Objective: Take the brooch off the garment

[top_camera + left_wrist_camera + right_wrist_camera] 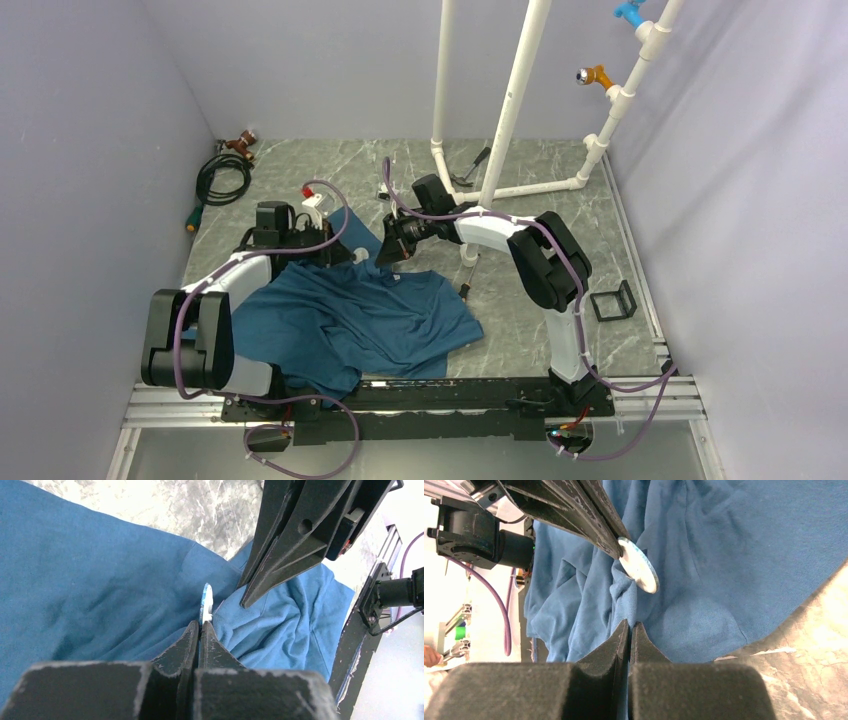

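The dark teal-blue garment lies crumpled on the marble table between the arms. In the left wrist view, my left gripper is shut on the rim of the brooch, a small whitish disc seen edge-on against the cloth. In the right wrist view the brooch shows as a round disc held at the tip of the left gripper's fingers. My right gripper is shut on a fold of the garment just below the brooch. In the top view both grippers, left and right, meet at the garment's far edge.
A white PVC pipe frame stands at the back. A coiled black cable lies at the back left. A small black bracket sits on the right. A thin tool lies beside the garment's right edge. Grey walls enclose three sides.
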